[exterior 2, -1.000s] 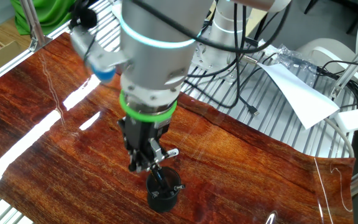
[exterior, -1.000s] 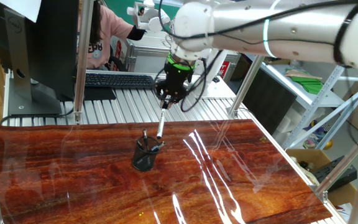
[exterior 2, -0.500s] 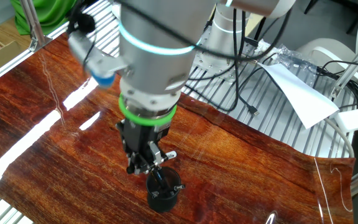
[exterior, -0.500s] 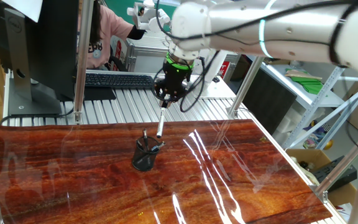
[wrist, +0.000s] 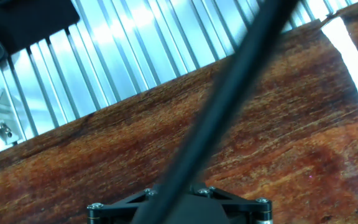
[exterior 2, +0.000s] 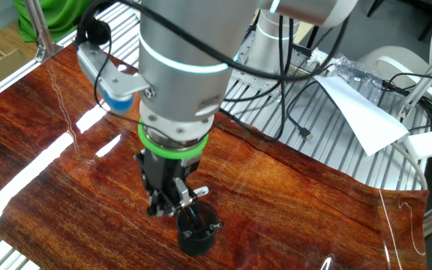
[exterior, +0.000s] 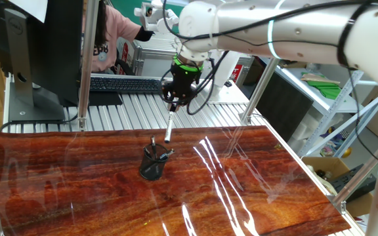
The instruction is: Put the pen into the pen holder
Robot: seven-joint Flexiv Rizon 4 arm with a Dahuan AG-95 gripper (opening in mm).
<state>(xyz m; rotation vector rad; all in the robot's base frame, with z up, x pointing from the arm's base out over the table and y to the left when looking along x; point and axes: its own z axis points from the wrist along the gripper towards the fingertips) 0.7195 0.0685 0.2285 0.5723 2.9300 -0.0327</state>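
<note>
Nearest in one fixed view lies the glossy reddish wood tabletop (exterior: 110, 190), its grain streaked with white glare from overhead light, filling the lower half of the picture. On it stands the pen holder (exterior: 153, 163), a small black mesh cup with a couple of short dark pens (exterior: 153, 142) poking out of its rim. Above and slightly behind the cup hangs the pen (exterior: 168, 128), nearly upright with its silvery-white lower part pointing down, its tip above the cup and not inside it. The gripper (exterior: 173, 105) is pinched on the pen's dark upper end, pointing straight down beneath a green ring on the white arm (exterior: 268, 29). In the other fixed view the gripper (exterior 2: 172, 204) sits just above the pen holder (exterior 2: 197, 232). The hand view shows a cable (wrist: 229, 87) as a blurred dark bar running diagonally across wood and metal. Beyond the wood runs a ribbed aluminium surface (exterior: 136, 108) carrying a black keyboard (exterior: 126, 84) and a dark monitor (exterior: 41, 46). Farther back a person in a pink top (exterior: 107, 39) sits, and metal shelving (exterior: 333, 98) stands at the right
</note>
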